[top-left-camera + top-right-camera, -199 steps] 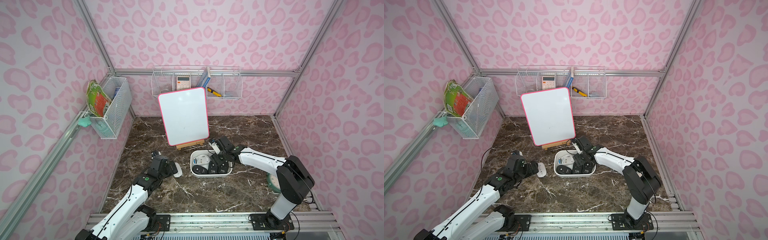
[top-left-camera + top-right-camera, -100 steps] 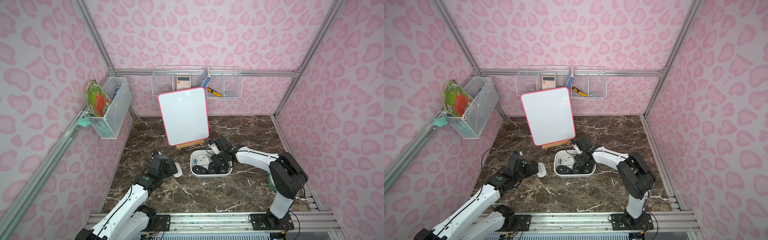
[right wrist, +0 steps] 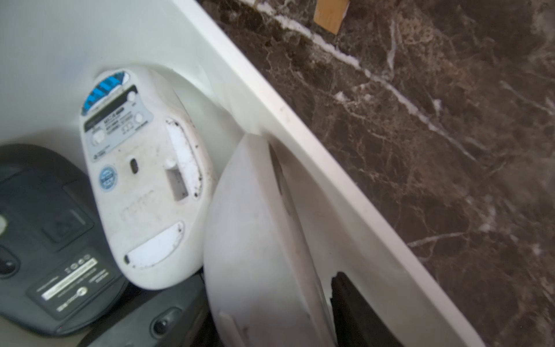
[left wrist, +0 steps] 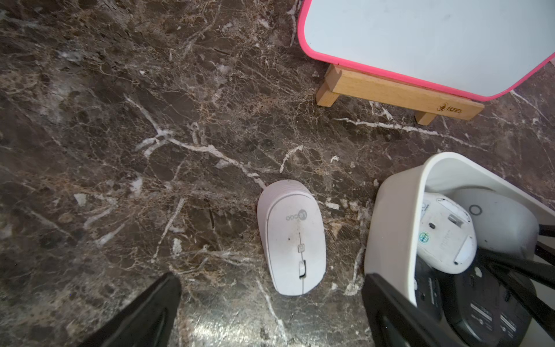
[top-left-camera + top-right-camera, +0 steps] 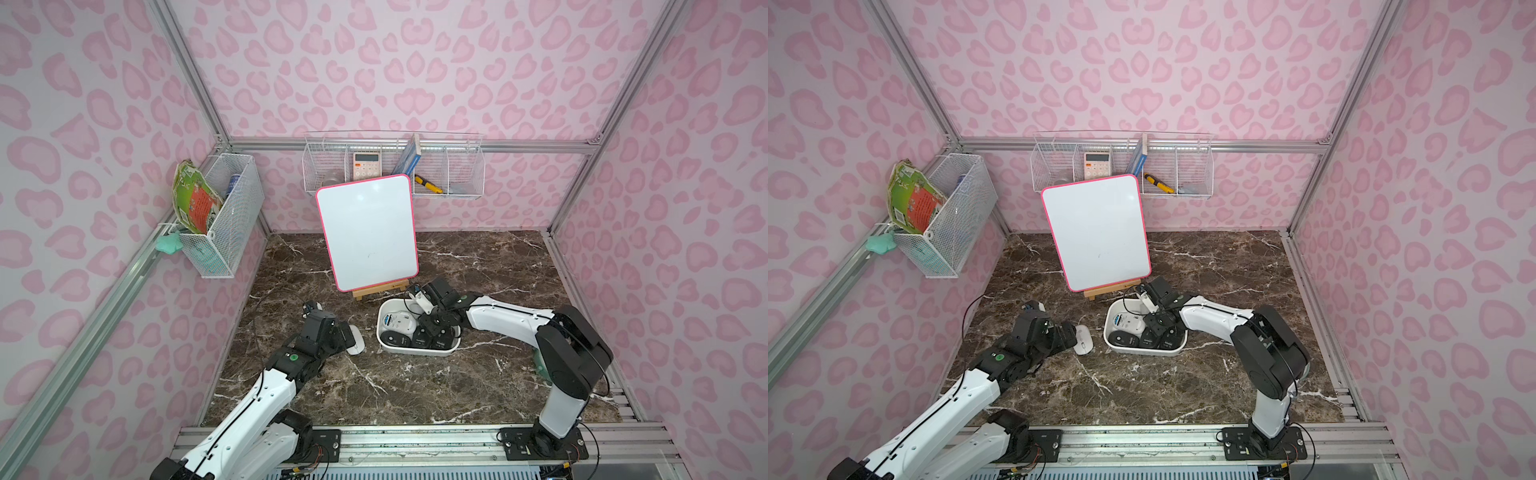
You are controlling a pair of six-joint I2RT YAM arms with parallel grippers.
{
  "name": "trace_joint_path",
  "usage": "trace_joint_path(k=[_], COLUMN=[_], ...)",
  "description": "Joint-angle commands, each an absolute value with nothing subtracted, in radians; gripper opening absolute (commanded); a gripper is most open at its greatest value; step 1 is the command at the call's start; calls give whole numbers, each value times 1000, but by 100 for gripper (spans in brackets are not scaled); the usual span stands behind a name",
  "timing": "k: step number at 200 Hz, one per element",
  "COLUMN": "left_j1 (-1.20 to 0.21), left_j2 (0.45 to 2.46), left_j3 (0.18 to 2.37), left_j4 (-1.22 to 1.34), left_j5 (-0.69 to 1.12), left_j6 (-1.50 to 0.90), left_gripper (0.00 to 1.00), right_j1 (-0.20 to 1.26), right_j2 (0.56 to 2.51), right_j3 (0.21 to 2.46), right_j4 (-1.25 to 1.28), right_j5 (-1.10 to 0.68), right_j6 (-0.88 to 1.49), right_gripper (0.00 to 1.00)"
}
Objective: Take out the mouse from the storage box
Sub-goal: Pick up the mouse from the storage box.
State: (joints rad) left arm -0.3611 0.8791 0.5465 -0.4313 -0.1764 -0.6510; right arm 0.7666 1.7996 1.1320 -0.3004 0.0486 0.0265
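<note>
The right gripper (image 5: pixel 434 322) reaches down into the storage box (image 5: pixel 419 353) near the middle of the counter (image 5: pixel 415 395). One finger (image 3: pixel 351 306) is wedged between the box's back wall and a white mouse (image 3: pixel 261 240) standing on edge. The other finger is hidden, so whether the mouse is pinched cannot be told. The smooth, rounded shell could squirt free on lifting, and the wedged finger could drag or tip the box. An upturned white mouse (image 3: pixel 144 180) close alongside may be knocked onto the black mice (image 3: pixel 45 225). Toward the counter's left edge, the left gripper (image 5: pixel 343 332) stands spread wide before a loose white mouse (image 5: pixel 356 340) beside the box.
</note>
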Motion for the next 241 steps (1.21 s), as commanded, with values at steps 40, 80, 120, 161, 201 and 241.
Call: trace_joint_path(k=[40,80,120,161,201,241], left_j1=[-361,-361,-360,-360,-360,-360], left_j2=[895,903,913,922,916,896], left_j3=[555,559,560,562,561,561], left_j4=[-418,-418,-419,-417,-416,-428], left_j5=[-179,-177,-168,-167,-168,-164], left_j6=[-643,-644,-639,-643,-644,-649], left_gripper=[99,99,99,99,99,99], right_j1=[787,788,788,788,785,765], right_j2=[1809,1810,1799,1770,1701,1643], right_j3=[1128,1137,1103,1096,1086,1066], right_j4=[-231,-247,-209,-215,-221,-227], right_j5=[75,70,54,92,101,69], right_j6=[17,9,14,38,69,130], right_gripper=[65,47,45,37,32,30])
